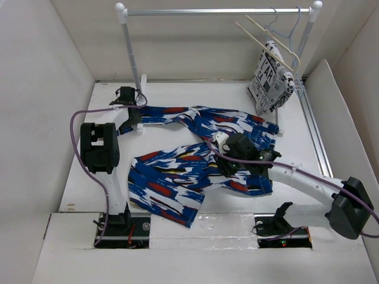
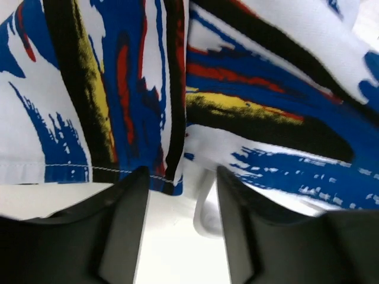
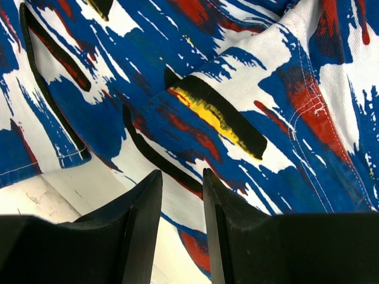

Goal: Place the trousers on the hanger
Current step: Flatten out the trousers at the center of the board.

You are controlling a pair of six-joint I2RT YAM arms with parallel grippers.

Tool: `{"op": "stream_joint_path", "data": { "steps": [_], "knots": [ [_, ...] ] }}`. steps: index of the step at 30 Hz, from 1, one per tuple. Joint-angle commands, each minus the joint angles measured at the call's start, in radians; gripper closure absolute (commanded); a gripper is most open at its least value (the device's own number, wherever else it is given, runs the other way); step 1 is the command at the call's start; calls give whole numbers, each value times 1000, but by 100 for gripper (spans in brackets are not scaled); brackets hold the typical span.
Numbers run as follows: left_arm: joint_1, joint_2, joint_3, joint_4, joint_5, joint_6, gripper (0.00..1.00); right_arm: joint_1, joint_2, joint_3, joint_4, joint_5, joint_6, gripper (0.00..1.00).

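Observation:
The trousers (image 1: 195, 163) lie spread across the table, one leg reaching to the back left. The beige hanger (image 1: 267, 40) hangs on the rail at the back right, far from both grippers. My left gripper (image 1: 133, 97) is low at the end of that far leg. In the left wrist view it (image 2: 182, 174) is open, with the trouser hem (image 2: 118, 118) just past its fingertips and nothing between the jaws. My right gripper (image 1: 219, 145) hovers over the middle of the trousers. In the right wrist view it (image 3: 181, 174) is narrowly open over the cloth (image 3: 237, 106) and holds nothing.
A white clothes rack (image 1: 219, 10) spans the back. Its foot (image 2: 204, 219) shows between my left fingers. A light blue wire hanger (image 1: 285, 28) and a black-and-white lettered cloth (image 1: 271, 77) hang at its right end. White walls enclose the table.

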Motion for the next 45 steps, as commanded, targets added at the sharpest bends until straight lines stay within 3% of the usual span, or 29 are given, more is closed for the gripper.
{"op": "stream_joint_path", "data": {
  "steps": [1, 3, 6, 10, 13, 15, 17, 19, 23, 27, 31, 36, 41, 43, 45],
  "knots": [
    [10, 58, 3, -31, -59, 0, 59, 7, 1, 26, 42, 10, -3, 61],
    [10, 57, -10, -30, -79, -22, 69, 7, 3, 32, 38, 17, -11, 60],
    [10, 46, -21, -36, -105, -46, 70, 7, 9, 38, 35, 19, -11, 60],
    [10, -25, -81, 1, -118, -66, 57, -3, 17, 35, 46, 4, -50, 60],
    [10, -19, -84, 5, -111, -54, 58, -12, 20, 35, 46, -3, -54, 60],
    [10, 26, -47, -33, -125, -54, 63, -12, 20, 39, 45, -7, -56, 60],
    [10, 41, -38, -42, -134, -58, 95, -12, 18, 49, 37, -4, -56, 60],
    [10, 32, -41, -54, -134, -72, 100, -12, 20, 55, 31, -1, -57, 60],
    [10, -47, -88, -57, -131, -80, 100, -21, 17, 59, 29, 2, -68, 58],
    [10, -199, -102, -161, -81, -103, 100, -32, 15, 67, 22, 0, -88, 54],
    [10, -412, -136, -229, 83, -149, 100, -65, 6, 55, 17, -7, -102, 54],
    [10, -607, -28, -352, 148, -181, 100, -105, -14, 33, 3, -29, -111, 51],
    [92, -598, 62, -377, 275, -174, 100, -159, -40, 44, -41, -9, -117, 43],
    [126, -563, 74, -355, 280, -178, 100, -191, -51, 47, -72, 25, -112, 35],
    [233, -505, 111, -309, 336, -186, 100, -262, -66, 44, -89, 17, -111, 30]
  ]
}}
